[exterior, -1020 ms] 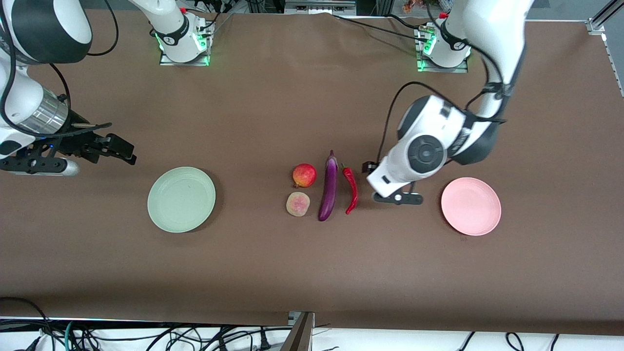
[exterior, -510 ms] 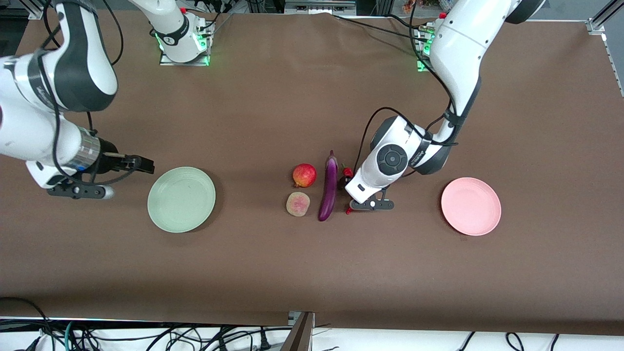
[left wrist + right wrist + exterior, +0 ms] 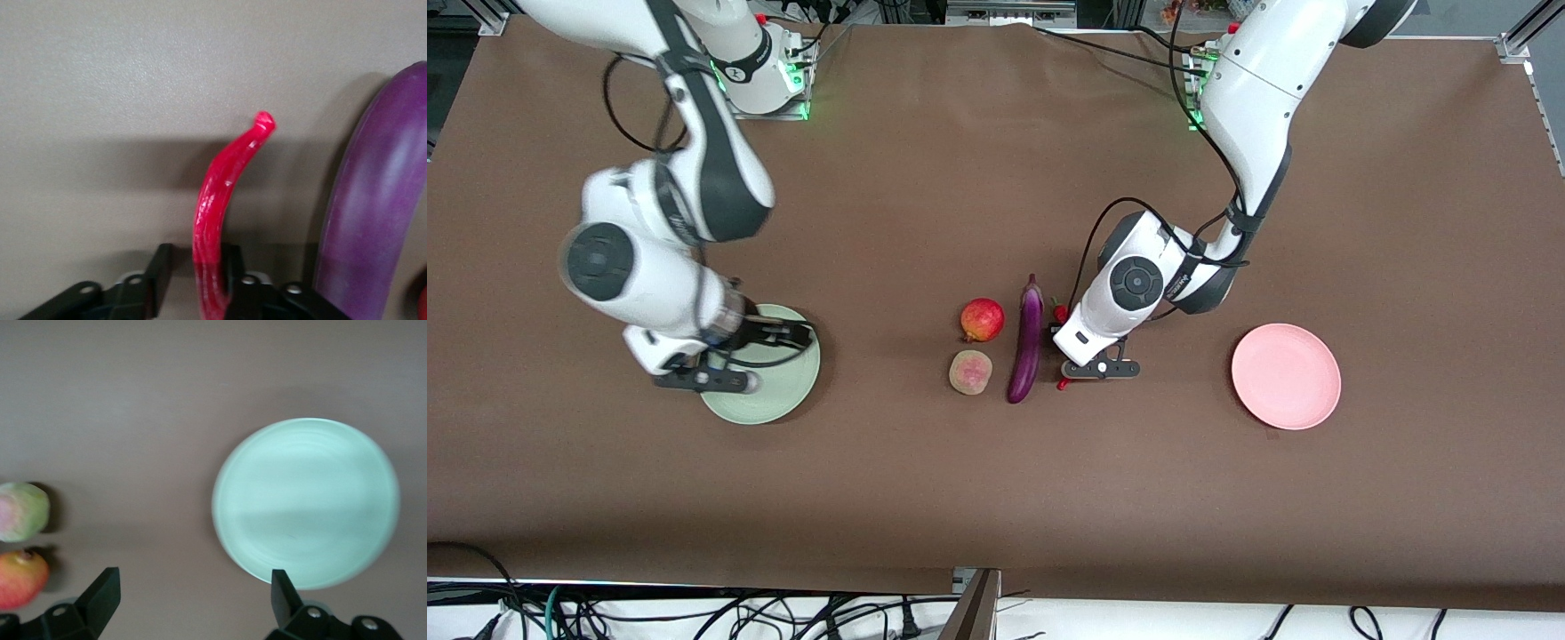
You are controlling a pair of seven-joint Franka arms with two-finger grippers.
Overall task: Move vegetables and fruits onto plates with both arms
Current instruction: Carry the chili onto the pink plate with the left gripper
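Note:
The red chili pepper (image 3: 220, 193) lies between the fingers of my left gripper (image 3: 197, 273), which is open around it and low at the table. One finger (image 3: 232, 267) touches it and the other (image 3: 160, 267) stands a little apart. In the front view the left gripper (image 3: 1060, 342) covers most of the chili (image 3: 1062, 384). The purple eggplant (image 3: 1028, 342) lies beside it and also shows in the left wrist view (image 3: 373, 220). The red-yellow apple (image 3: 982, 319) and the pale fruit (image 3: 970, 372) lie beside the eggplant. My right gripper (image 3: 802, 334) is wide open and empty over the mint green plate (image 3: 758, 412).
The light pink plate (image 3: 1285, 376) lies toward the left arm's end of the table. The right wrist view shows the green plate (image 3: 307, 500), the pale fruit (image 3: 21, 511), the apple (image 3: 20, 577) and the right gripper (image 3: 193, 593) above brown table.
My right arm has swung in from the table's end to over the green plate. My left gripper has moved from beside the chili onto it and come down around it.

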